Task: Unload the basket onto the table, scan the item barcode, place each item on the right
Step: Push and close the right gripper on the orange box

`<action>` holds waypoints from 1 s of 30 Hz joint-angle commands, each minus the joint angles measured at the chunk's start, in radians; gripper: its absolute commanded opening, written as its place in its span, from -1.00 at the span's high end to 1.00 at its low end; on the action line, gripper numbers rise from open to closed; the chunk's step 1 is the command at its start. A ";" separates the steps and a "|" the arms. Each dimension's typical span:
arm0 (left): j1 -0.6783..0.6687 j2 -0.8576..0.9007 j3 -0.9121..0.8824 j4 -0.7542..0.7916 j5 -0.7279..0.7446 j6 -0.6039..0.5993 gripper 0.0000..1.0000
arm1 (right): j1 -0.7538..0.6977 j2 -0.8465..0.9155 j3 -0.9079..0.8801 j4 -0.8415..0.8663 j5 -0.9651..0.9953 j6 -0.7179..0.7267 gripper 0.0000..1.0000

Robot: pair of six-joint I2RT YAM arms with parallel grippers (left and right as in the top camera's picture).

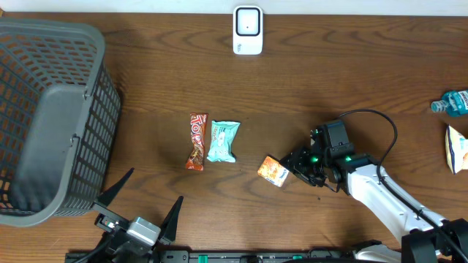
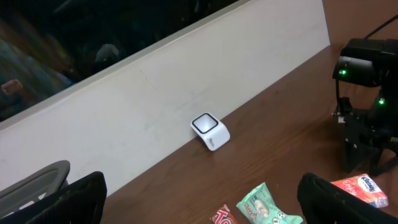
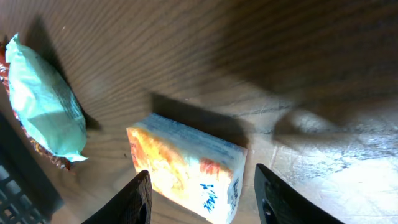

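Over at the left edge of the table sits a grey mesh basket [image 1: 51, 117], filling the far-left corner. Near it, by the front edge, the left gripper [image 1: 156, 184] hangs above the wood with its two dark fingers [image 1: 117, 191] spread as wide as they go and nothing between them.

Toward the middle of the table a red candy bar [image 1: 197, 141] lies flat, and just beside it on the right is a mint-green packet [image 1: 222, 141], the two side by side and about parallel. Straight back from them, at the far edge against the white wall, stands the small white barcode scanner [image 1: 248, 31], well apart from everything else.

Right of the green packet and a bit nearer the front edge lies the orange-and-white pack [image 1: 274, 171], flat on the wood and casting its own shadow. The right gripper [image 3: 202, 171] is down over it, its fingers [image 3: 137, 199] partly spread and straddling the pack. In the wrist view a strip of bare table shows between the pack and one finger, so the pack rests loose rather than pinched. At the other finger I cannot tell whether it touches.

At the right edge lie a blue bottle [image 1: 453, 102] and, in front of it, a pale snack bag [image 1: 458, 148].
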 commanded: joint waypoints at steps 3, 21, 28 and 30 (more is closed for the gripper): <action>-0.004 -0.007 -0.003 0.005 -0.006 0.010 -0.96 | 0.023 0.026 0.016 0.000 0.000 0.017 0.05; -0.004 -0.007 -0.003 0.005 -0.005 0.010 -0.96 | 0.070 0.119 0.016 0.058 0.057 0.039 0.14; -0.004 -0.007 -0.003 0.005 -0.006 0.010 -0.96 | 0.072 0.230 0.016 0.079 0.023 0.038 0.98; -0.004 -0.007 -0.003 0.005 -0.006 0.010 -0.96 | 0.068 0.241 0.016 0.077 -0.012 0.038 0.98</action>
